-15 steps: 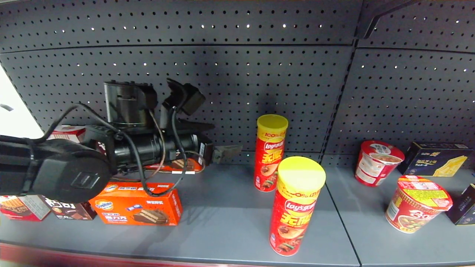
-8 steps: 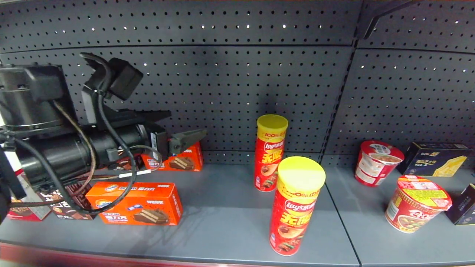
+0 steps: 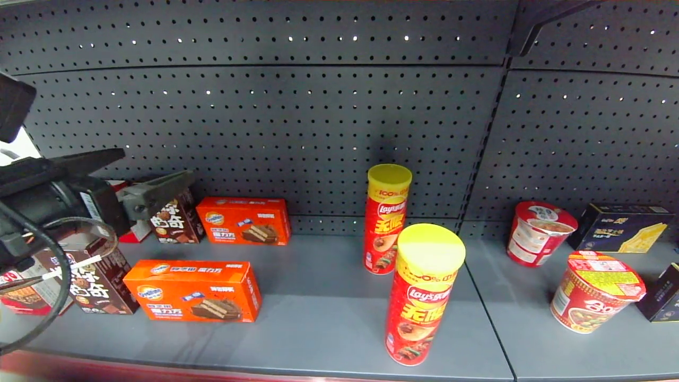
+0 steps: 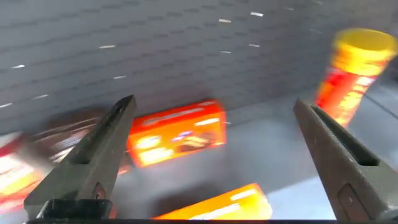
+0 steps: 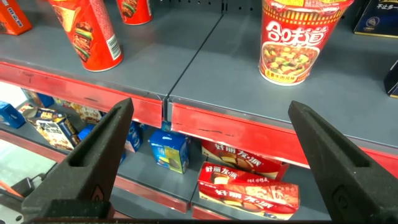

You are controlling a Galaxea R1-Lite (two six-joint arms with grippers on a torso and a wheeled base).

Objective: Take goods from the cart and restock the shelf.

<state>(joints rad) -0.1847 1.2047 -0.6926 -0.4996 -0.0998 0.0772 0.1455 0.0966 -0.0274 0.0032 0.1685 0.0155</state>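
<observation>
Plainly, the left gripper (image 3: 156,165) hangs at nine o'clock in the head view, over the left end of the shelf (image 3: 318,313), jaws spread wide with nothing between them; just beyond its fingers, toward three o'clock, stand a brown box (image 3: 175,217) and then the rear orange box (image 3: 244,220), both backed against the pegboard (image 3: 318,116). The front orange box (image 3: 193,291) lies at seven o'clock of the rear one, near the shelf's red front edge (image 3: 159,366), a bare strip of shelf between the two; a second brown box (image 3: 93,284) sits just beside it at nine o'clock.

Toward three o'clock of the orange boxes a broad bare patch runs from the pegboard to the front edge; past it stands the front chip can (image 3: 424,294), upright, near the edge and just left of the panel seam (image 3: 488,307); the rear chip can (image 3: 387,217) is at eleven o'clock of it, close but apart. Beyond the seam, at three o'clock, the front noodle cup (image 3: 597,292) and rear noodle cup (image 3: 541,232) stand well apart from the cans, with open shelf between.

The right gripper (image 5: 210,106) is out in front of the red edge, jaws wide and empty; past them a blue carton (image 5: 171,152) and red packs (image 5: 249,183) sit on the tier beneath.
</observation>
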